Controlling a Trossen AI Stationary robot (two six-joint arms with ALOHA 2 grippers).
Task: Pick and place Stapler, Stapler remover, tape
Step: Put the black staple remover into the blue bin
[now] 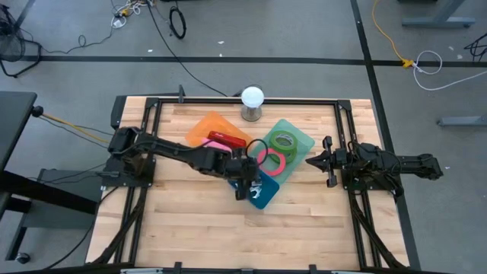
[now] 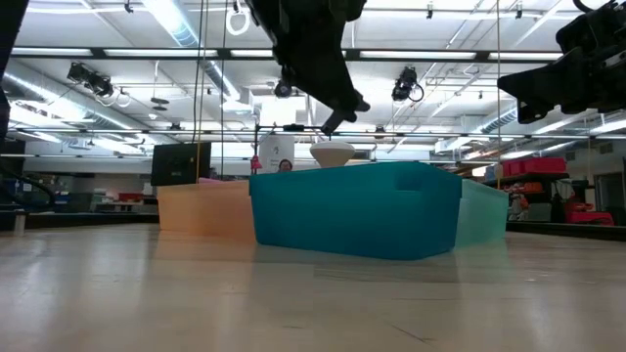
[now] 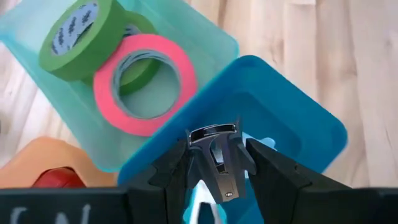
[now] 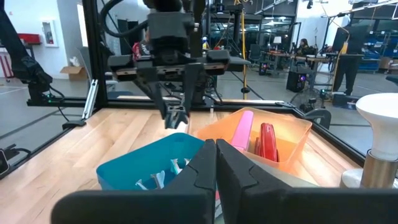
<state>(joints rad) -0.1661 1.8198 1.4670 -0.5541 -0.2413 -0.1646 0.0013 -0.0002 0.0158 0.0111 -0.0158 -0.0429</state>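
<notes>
Your left gripper point(image 1: 242, 186) was out over the middle of the wooden table point(image 1: 190, 228), hanging above the dark blue plastic bin point(image 3: 298, 118). Its fingers point(image 3: 273, 168) were pinching a black and chrome staple remover point(image 3: 217, 162), claws showing between them in the left wrist view. The remover was up in the air, clear of the bin floor; the low view showed the gripper point(image 2: 333, 103) well above the bin's rim.

Inside that blue bin point(image 4: 143, 165) you had other pale staple removers point(image 4: 165, 174) lying at the bottom.

Just to the far right of it sat the translucent teal plastic bin point(image 1: 300, 141), touching or nearly touching the blue one. It held two stacked green tape rolls point(image 3: 74, 28) and a pink tape roll point(image 3: 146, 84), the pink one overlapping the lower green one's edge.

To the left of the teal bin was the translucent orange plastic bin point(image 4: 292, 134), with a pink stapler point(image 4: 241, 134) and a red stapler point(image 4: 267, 142) lying side by side in it.

Your right gripper point(image 1: 312, 160) waited at the right side of the table, fingers pressed together, holding nothing. It pointed toward the bins.

A white-domed lamp on a metal base point(image 1: 252, 103) stood at the far edge of the table, behind the bins.
</notes>
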